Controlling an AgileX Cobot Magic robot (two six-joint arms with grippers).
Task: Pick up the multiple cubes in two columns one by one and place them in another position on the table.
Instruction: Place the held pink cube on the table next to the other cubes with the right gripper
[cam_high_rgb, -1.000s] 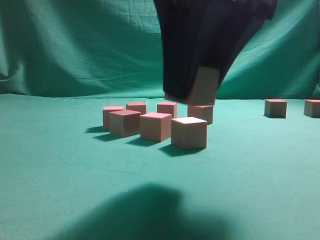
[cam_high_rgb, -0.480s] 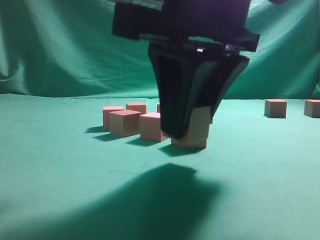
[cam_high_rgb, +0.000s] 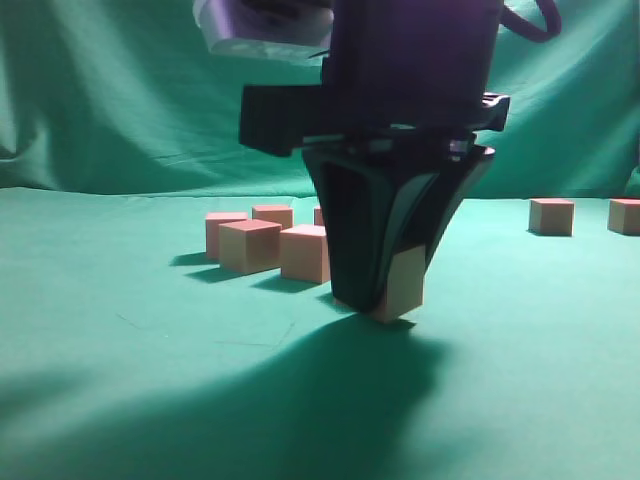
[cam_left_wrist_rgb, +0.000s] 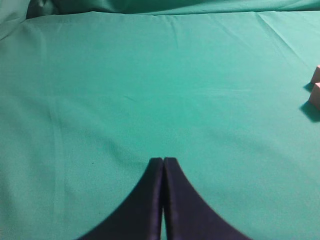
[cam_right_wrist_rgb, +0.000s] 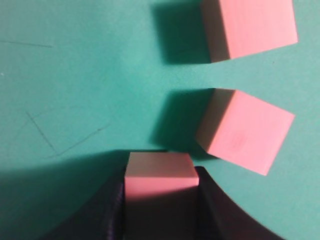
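Note:
My right gripper (cam_high_rgb: 385, 300) is shut on one pink cube (cam_high_rgb: 404, 285), held slightly tilted with its lower edge at or just above the green table (cam_high_rgb: 120, 380). From the right wrist, that cube (cam_right_wrist_rgb: 160, 172) sits between the dark fingers (cam_right_wrist_rgb: 112, 210). Two more cubes (cam_right_wrist_rgb: 245, 131) (cam_right_wrist_rgb: 247, 25) lie just beyond it. Behind and to the left a cluster of cubes (cam_high_rgb: 249, 245) (cam_high_rgb: 305, 252) rests on the cloth, partly hidden by the gripper. My left gripper (cam_left_wrist_rgb: 163, 160) is shut over bare cloth with nothing in it.
Two separate cubes (cam_high_rgb: 551, 216) (cam_high_rgb: 624, 216) sit far right near the backdrop. Cube corners (cam_left_wrist_rgb: 316, 85) show at the right edge of the left wrist view. Green cloth backdrop (cam_high_rgb: 150, 90) rises behind the table.
The right gripper has come down and towards the camera with its cube, from above the cluster to cloth level in front of it. It now hides the frontmost cube.

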